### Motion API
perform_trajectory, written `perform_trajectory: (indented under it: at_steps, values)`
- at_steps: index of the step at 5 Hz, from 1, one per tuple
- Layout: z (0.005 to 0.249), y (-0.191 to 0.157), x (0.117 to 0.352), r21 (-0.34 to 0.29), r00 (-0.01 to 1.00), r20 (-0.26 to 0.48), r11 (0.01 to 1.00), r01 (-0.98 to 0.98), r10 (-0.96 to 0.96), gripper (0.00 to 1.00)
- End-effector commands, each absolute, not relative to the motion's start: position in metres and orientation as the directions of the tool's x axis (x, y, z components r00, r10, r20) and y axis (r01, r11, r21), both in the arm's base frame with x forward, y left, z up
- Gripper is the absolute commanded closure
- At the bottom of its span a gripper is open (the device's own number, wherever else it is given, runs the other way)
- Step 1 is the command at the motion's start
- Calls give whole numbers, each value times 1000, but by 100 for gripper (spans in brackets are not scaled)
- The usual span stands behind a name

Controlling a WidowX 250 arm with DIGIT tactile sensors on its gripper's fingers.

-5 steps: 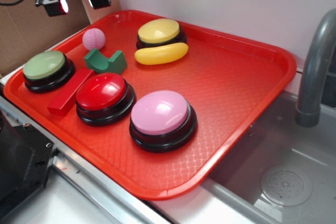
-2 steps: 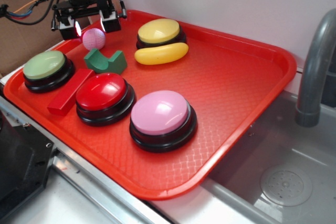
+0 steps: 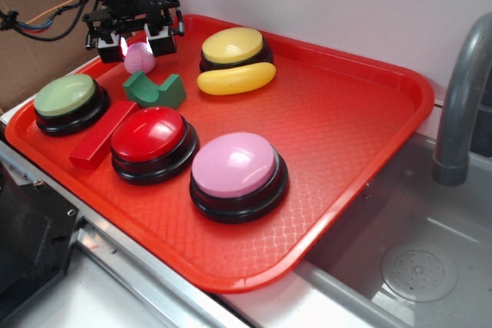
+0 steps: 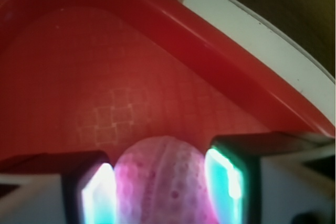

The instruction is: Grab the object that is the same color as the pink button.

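The object, a small dimpled pink ball (image 3: 141, 59), sits at the back left of the red tray (image 3: 346, 120). My gripper (image 3: 136, 48) has come down over it, one finger on each side. In the wrist view the ball (image 4: 164, 174) fills the gap of the gripper (image 4: 160, 184), and the glowing pads (image 4: 100, 195) stand close against its sides. The jaws still look open, not squeezing. The pink button (image 3: 234, 165), a large smooth dome on a black base, stands at the front of the tray, well away from the gripper.
A green arch block (image 3: 155, 89) lies just in front of the ball. A red button (image 3: 151, 137), a green button (image 3: 68, 100), a red bar (image 3: 102, 134), a yellow button (image 3: 233, 45) and a yellow banana (image 3: 236, 78) share the tray. A sink (image 3: 415, 266) and a grey faucet (image 3: 461, 90) are at the right.
The gripper has come down from above the tray's back left corner and now straddles the pink ball. The ball and the other objects have not moved.
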State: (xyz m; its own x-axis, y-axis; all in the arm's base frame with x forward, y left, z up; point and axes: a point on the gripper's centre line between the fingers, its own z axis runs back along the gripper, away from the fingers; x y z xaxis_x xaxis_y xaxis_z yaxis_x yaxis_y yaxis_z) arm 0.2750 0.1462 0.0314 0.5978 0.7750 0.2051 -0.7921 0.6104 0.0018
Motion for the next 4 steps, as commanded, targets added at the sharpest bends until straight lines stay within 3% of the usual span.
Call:
perform_trajectory:
  at_steps: [1, 3, 4]
  values:
    - [60, 149, 270, -38, 643, 242, 669, -742, 726, 100]
    - [137, 122, 279, -66, 810, 203, 833, -549, 550, 100]
    - [159, 79, 280, -116, 905, 170, 920, -374, 389, 100]
